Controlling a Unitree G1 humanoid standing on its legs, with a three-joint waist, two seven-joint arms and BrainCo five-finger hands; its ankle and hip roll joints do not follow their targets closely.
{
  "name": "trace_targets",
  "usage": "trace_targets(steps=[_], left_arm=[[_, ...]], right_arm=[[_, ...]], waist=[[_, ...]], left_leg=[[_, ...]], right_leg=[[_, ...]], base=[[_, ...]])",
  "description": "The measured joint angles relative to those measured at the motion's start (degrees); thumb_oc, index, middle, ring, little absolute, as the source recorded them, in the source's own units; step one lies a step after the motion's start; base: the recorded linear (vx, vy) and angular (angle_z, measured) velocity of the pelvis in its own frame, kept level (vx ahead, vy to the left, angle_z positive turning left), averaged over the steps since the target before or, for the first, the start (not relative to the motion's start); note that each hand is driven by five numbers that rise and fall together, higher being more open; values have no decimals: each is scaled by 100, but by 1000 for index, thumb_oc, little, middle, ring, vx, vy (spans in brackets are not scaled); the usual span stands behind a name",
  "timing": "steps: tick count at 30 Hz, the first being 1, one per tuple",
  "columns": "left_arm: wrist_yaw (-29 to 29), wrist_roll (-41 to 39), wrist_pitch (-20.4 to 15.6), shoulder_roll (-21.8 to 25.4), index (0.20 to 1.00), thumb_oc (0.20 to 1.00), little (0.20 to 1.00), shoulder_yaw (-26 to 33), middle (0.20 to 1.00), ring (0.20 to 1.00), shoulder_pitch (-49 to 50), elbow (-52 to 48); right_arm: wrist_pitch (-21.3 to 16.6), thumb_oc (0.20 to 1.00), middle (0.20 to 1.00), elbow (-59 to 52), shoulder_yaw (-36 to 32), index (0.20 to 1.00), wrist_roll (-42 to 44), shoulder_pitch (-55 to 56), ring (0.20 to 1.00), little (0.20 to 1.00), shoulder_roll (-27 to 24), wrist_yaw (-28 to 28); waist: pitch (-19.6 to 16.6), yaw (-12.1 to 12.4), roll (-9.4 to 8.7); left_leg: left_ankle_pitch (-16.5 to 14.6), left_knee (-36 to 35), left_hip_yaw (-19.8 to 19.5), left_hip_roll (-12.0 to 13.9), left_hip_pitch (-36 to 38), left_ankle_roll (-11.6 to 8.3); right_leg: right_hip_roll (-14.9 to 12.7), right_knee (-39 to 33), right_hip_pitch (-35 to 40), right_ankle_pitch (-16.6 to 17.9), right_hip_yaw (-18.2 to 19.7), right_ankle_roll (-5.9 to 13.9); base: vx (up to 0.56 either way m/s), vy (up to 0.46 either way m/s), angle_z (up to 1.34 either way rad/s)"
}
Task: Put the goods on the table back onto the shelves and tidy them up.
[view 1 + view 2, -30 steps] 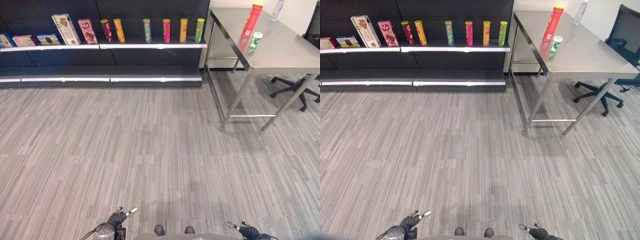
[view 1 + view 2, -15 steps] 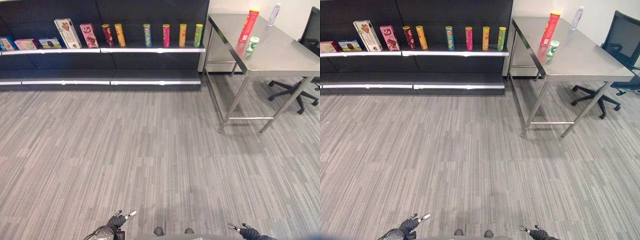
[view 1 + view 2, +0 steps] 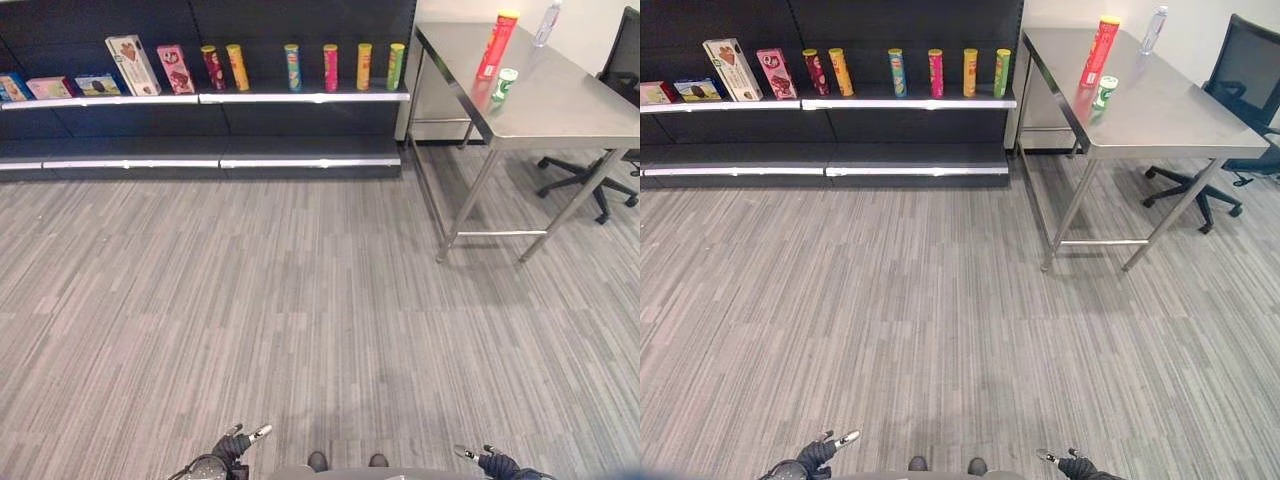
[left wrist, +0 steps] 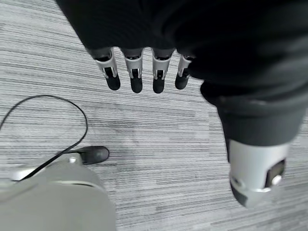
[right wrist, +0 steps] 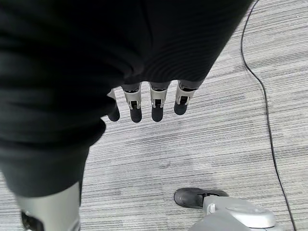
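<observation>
Right now you are at the approach step: nothing has been picked up, and both the table (image 3: 560, 110) and the shelves (image 3: 300, 96) are well apart from you across open floor. Your left hand (image 4: 144, 72) hangs at your side with its fingers straight and relaxed, holding nothing; your right hand (image 5: 149, 103) hangs the same way, empty.

The goods to return stand on the steel table at the far right: a tall red tube (image 3: 497, 44) with a yellow lid, upright, and a short green-and-white can (image 3: 506, 83) just beside it on its near side. A clear bottle (image 3: 546, 24) stands further back on the same table.

On the upper shelf, around the middle of the view, a row of tubes (image 3: 295, 65) stands upright with gaps between them, and boxes (image 3: 130, 62) sit further left.

Your next move, as I judge it, calls for walking forward and to the right until the table edge is within arm's reach, then choosing one item to grasp.

As for labels, the print on every package is too small to read.
</observation>
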Motion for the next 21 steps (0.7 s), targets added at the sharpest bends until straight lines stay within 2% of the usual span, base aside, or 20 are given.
trace_targets(steps=[1, 2, 3, 5, 6, 7, 8, 10, 12, 13, 15, 17, 18, 19, 20, 21], left_arm=[[5, -19, -2, 13, 1000, 1000, 1000, 14, 1000, 1000, -56, 54], [12, -22, 2, -15, 1000, 1000, 1000, 13, 1000, 1000, -148, 106], [4, -22, 6, -82, 1000, 1000, 1000, 4, 1000, 1000, -135, 155], [4, -62, 8, -138, 1000, 1000, 1000, 5, 1000, 1000, -171, 208], [4, -155, 7, -156, 1000, 1000, 1000, 6, 1000, 1000, -176, 213], [5, -225, 7, -190, 1000, 1000, 1000, 1, 1000, 1000, -179, 218], [7, -228, 7, -217, 1000, 1000, 1000, -4, 1000, 1000, -205, 231], [7, -239, 8, -269, 1000, 1000, 1000, -14, 1000, 1000, -221, 220], [6, -240, 10, -296, 1000, 1000, 1000, -11, 1000, 1000, -245, 213], [11, -241, 8, -294, 1000, 1000, 1000, 11, 1000, 1000, -254, 213], [12, -241, 11, -293, 1000, 1000, 1000, 50, 1000, 1000, -190, 218], [13, -242, 37, -313, 1000, 1000, 1000, 239, 1000, 1000, -179, 331], [15, -241, 41, -298, 1000, 1000, 1000, 243, 1000, 1000, -176, 329], [29, -242, 25, -268, 1000, 1000, 1000, 267, 1000, 1000, -149, 246], [31, -239, 12, -202, 1000, 1000, 1000, 285, 1000, 1000, -197, 211], [34, -238, 5, -167, 1000, 1000, 1000, 287, 1000, 1000, -169, 154]], right_arm=[[0, 1000, 1000, 14, 0, 1000, 10, -51, 1000, 1000, 28, 6], [0, 1000, 1000, 43, 6, 1000, 91, -93, 1000, 1000, 44, 9], [-16, 1000, 1000, 45, 3, 1000, 106, -123, 1000, 1000, 2, 4], [3, 1000, 1000, 65, 3, 1000, 108, -126, 1000, 1000, -16, 2], [3, 1000, 1000, 71, 6, 1000, 109, -139, 1000, 1000, -19, 2], [-1, 1000, 1000, 66, 9, 1000, 109, -161, 1000, 1000, -43, 4], [4, 1000, 1000, 70, 45, 1000, 107, -251, 1000, 1000, -83, -1], [-3, 1000, 1000, 56, 52, 1000, 108, -462, 1000, 1000, -149, -8], [-4, 1000, 1000, 46, 91, 1000, 106, -586, 1000, 1000, -211, -14], [-4, 1000, 1000, 84, 94, 1000, 103, -645, 1000, 1000, -221, -19], [-6, 1000, 1000, 86, 95, 1000, 98, -579, 1000, 1000, -211, -7], [-42, 1000, 1000, 93, 103, 1000, 85, -561, 1000, 1000, -202, 12], [-46, 1000, 1000, 106, 129, 1000, 85, -488, 1000, 1000, -200, 11], [-60, 1000, 1000, 107, 203, 1000, 85, -365, 1000, 1000, -180, 15], [-58, 1000, 1000, 126, 181, 1000, 72, -303, 1000, 1000, -113, 31], [-79, 1000, 1000, 235, 132, 1000, 37, -255, 1000, 1000, -17, 28]], waist=[[69, 4, -69], [164, 75, -203], [203, 79, -194], [240, 92, -149], [264, 111, -138], [272, 131, -105], [313, 143, -39], [448, 198, 107], [531, 289, 229], [572, 319, 301], [523, 454, 329], [474, 530, 302], [411, 522, 231], [317, 523, 77], [319, 498, -54], [281, 450, -111]], left_leg=[[-16, 423, -31, -27, -227, -25], [57, 1313, -136, -93, -730, -190], [-4, 1733, -230, -85, -996, -207], [-48, 1700, -309, -71, -1142, -198], [-40, 1455, -325, -57, -1156, -211], [32, 839, -352, -18, -1163, -262], [232, 169, -337, 78, -1198, -407], [478, -651, -308, 299, -1328, -664], [620, -961, -295, 445, -1450, -761], [631, -960, -200, 559, -1525, -777], [627, -947, -73, 674, -1466, -768], [596, -608, 1, 630, -1314, -685], [767, -495, 75, 433, -1267, -448], [887, -518, 231, 248, -1193, -226], [826, -517, 283, 87, -1067, 10], [762, -573, 360, 9, -885, 325]], right_leg=[[-50, 54, -31, -22, -2, -40], [-186, 108, -53, 5, 19, -167], [-174, 67, -38, 27, 6, -233], [-165, -34, 26, 29, -21, -294], [-174, -34, 21, 26, -15, -297], [-183, -34, -23, 25, 2, -297], [-166, -34, -67, 13, 19, -283], [-119, -37, -48, -20, 153, -250], [-93, -36, 37, -105, 313, -220], [-85, -35, 170, -220, 394, -112], [-114, -37, 246, -309, 646, -62], [-344, -37, 426, -536, 945, 33], [-576, -33, 551, -704, 1007, 157], [-794, 33, 601, -760, 1009, 355], [-969, 352, 581, -785, 888, 576], [-1058, 966, 463, -951, 763, 801]], base=[[70, -51, -2], [132, -61, -7], [173, -28, -11], [247, 9, 13], [314, 41, 11], [355, 47, -1], [406, 51, -6], [456, 68, -26], [493, 119, -42], [525, 157, -48], [483, 181, -68], [390, 159, -89], [335, 127, -74], [582, 243, -49], [252, 119, -36], [424, 255, -29]])
